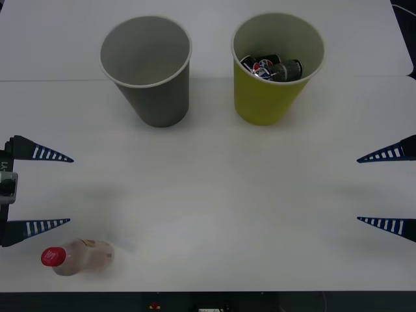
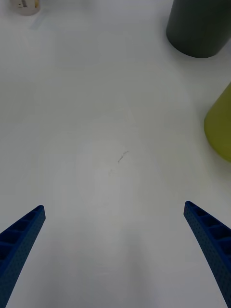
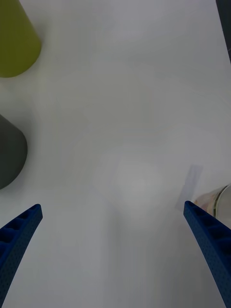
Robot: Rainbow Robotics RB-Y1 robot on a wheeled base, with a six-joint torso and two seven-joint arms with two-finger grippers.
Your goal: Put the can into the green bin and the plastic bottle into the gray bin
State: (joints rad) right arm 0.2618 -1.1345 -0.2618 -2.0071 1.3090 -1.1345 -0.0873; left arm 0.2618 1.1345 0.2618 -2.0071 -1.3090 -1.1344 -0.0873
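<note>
Wide shot from the front: the white worktop [image 1: 214, 195] carries two big cup-shaped bins side by side at the far end. The gray bin [image 1: 153, 78] stands upright at about eleven o'clock from the worktop's middle, its pale inside bare as far as the view reaches. Just beside it, at about one o'clock, the green bin [image 1: 270, 84] stands upright too, and down inside it lie dark cans [image 1: 273, 67], at least one with a red, white and blue logo.

Down at seven o'clock, near the front edge, the plastic bottle [image 1: 81, 256] lies on its side, red cap [image 1: 53, 256] pointing toward the left edge, pale body toward the middle. It is well apart from both bins.

The left end effector [image 1: 39, 190] hovers at the left edge, at nine o'clock, blue ribbed fingers spread wide and gripping nothing; the bottle lies just beside its nearer finger. From the left wrist camera, the bottle's clear body [image 3: 219, 202] peeks in next to one finger [image 3: 211, 240], with both bins in the distance.

The right end effector [image 1: 389, 188] sits at three o'clock at the right edge, fingers equally wide apart, nothing between them but bare worktop.
</note>
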